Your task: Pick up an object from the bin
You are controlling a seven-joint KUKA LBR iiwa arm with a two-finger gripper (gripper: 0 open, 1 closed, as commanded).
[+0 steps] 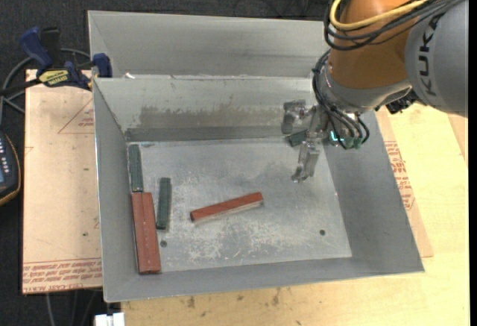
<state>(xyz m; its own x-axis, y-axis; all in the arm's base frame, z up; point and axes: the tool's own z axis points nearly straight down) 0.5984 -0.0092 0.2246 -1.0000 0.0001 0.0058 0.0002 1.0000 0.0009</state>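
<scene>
The hand (302, 172) hangs low over bare floor in the right rear part of the grey metal bin (223, 104), pointing downward. Whether it is spread or pressed together cannot be told, and a dark green piece shows between its fingers. The nearest other thing is a slim reddish-brown bar (226, 207), lying slantwise mid-floor, to the front left of the hand and apart from it. Along the left wall lie a grey-green bar (134, 168), a longer red-brown block (146, 233) and, just beside these, a short dark green bar (162, 203).
</scene>
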